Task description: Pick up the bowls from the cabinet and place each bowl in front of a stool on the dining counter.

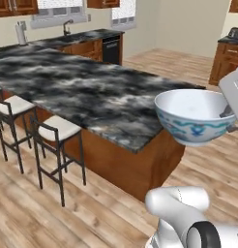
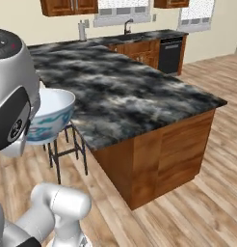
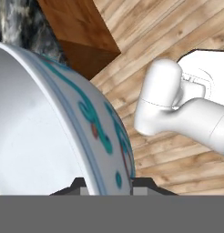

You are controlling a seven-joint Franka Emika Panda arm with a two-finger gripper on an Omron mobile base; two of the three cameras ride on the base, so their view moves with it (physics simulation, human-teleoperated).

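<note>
Fingertips of the hand (image 3: 106, 187) clamp the patterned bowl's (image 1: 193, 116) rim. Bowl hangs upright just beside the marbled surface's (image 1: 82, 92) corner, well apart from the stools (image 1: 55, 133).

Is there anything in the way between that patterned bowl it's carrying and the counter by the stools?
Nothing visible blocks it. The gripper pinches the rim of the white, blue-patterned bowl, held in the air beside the dining counter's near corner. The marbled top looks bare, and the stools stand along its side, below the top.
</note>
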